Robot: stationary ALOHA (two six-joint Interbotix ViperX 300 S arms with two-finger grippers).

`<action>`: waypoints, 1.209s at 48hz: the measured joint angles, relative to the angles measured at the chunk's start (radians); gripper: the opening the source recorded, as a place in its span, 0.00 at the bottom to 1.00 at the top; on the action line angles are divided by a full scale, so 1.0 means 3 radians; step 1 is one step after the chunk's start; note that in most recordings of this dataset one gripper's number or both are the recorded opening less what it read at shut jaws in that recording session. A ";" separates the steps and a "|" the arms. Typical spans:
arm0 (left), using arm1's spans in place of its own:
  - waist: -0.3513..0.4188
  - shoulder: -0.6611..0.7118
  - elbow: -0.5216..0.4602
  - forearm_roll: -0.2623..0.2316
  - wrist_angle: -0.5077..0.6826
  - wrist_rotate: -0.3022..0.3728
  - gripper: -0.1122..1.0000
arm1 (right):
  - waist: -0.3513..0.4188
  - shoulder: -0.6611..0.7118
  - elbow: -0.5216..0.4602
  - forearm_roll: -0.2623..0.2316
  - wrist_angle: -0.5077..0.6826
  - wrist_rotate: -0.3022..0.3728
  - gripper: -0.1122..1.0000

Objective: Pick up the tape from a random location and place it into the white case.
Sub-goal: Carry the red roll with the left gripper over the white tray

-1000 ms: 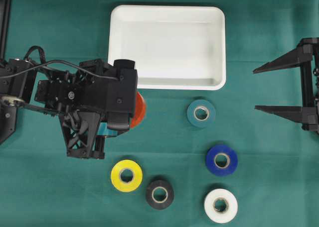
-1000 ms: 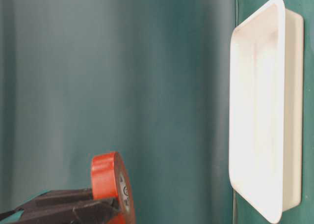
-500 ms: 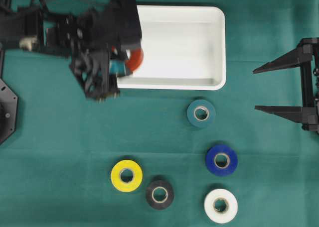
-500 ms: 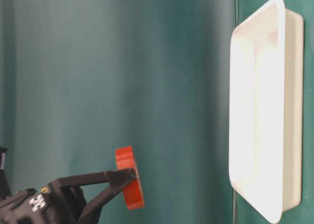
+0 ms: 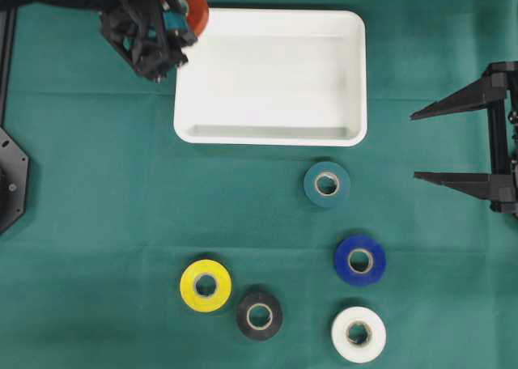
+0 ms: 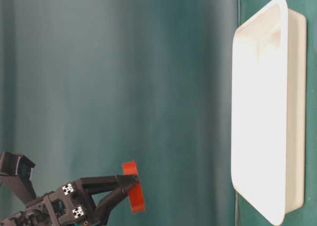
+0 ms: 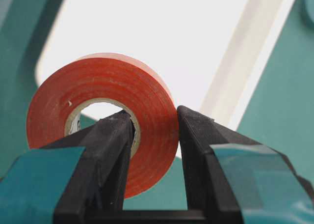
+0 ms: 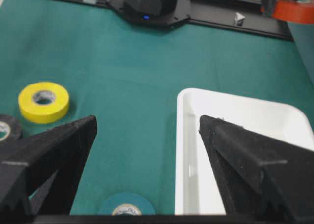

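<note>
Red tape is clamped in my left gripper, 1 finger through the core, the other on the outer wall, so it's pinched across the roll's wall and held roughly flat. Overhead it sits right at the far-left corner of the white case, about over the rim there, not clearly inside; from the table-level view it's up in the air, well clear of the case. My read on handling: light, stiff ring, cardboard core, slightly tacky-smooth vinyl outside, nothing fragile. Through-the-core wall pinch is the right hold, since it can't roll out; a grab across the full diameter would be more prone to slip. Held roughly flat, it should land flat when let go, but I'd want it further right over the case floor and low before opening. Right gripper is parked at the right edge, jaws spread wide, nothing in them. Still on the green cloth, all lying flat: teal roll just near of the case, blue roll, white roll, black roll and yellow roll, those 2 almost touching.
</note>
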State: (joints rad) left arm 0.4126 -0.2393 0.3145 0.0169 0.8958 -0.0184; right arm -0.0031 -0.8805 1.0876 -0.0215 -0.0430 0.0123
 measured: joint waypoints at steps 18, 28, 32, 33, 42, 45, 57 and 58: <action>-0.0102 0.0199 -0.0087 0.0000 -0.0205 0.0005 0.31 | 0.0000 0.0000 0.0000 0.0000 0.0010 0.0000 0.91; -0.0174 0.0552 -0.0450 0.0000 -0.0251 0.0036 0.32 | -0.0005 0.0000 -0.0010 0.0000 0.0015 0.0000 0.91; -0.0184 0.0690 -0.0598 0.0005 -0.0251 0.0087 0.31 | -0.0005 0.0000 -0.0005 0.0000 0.0015 0.0000 0.91; -0.0184 0.0726 -0.0634 0.0000 -0.0251 0.0092 0.31 | -0.0005 0.0000 -0.0010 0.0000 0.0015 0.0000 0.91; -0.0205 0.0961 -0.0910 0.0000 -0.0251 0.0112 0.31 | -0.0005 0.0000 -0.0010 0.0000 0.0015 0.0000 0.91; -0.0215 0.1033 -0.0982 0.0000 -0.0251 0.0112 0.31 | 0.0000 0.0000 -0.0010 0.0000 0.0015 0.0000 0.91; -0.0240 0.1161 -0.1089 0.0000 -0.0205 0.0123 0.31 | -0.0005 0.0000 -0.0010 0.0000 0.0015 0.0000 0.91; -0.0235 0.1161 -0.1089 0.0000 -0.0205 0.0123 0.31 | -0.0005 0.0000 -0.0010 0.0000 0.0015 0.0000 0.91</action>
State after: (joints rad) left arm 0.3421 0.1089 -0.0123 0.0169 0.8345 0.0184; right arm -0.0046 -0.8805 1.0845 -0.0215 -0.0383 0.0123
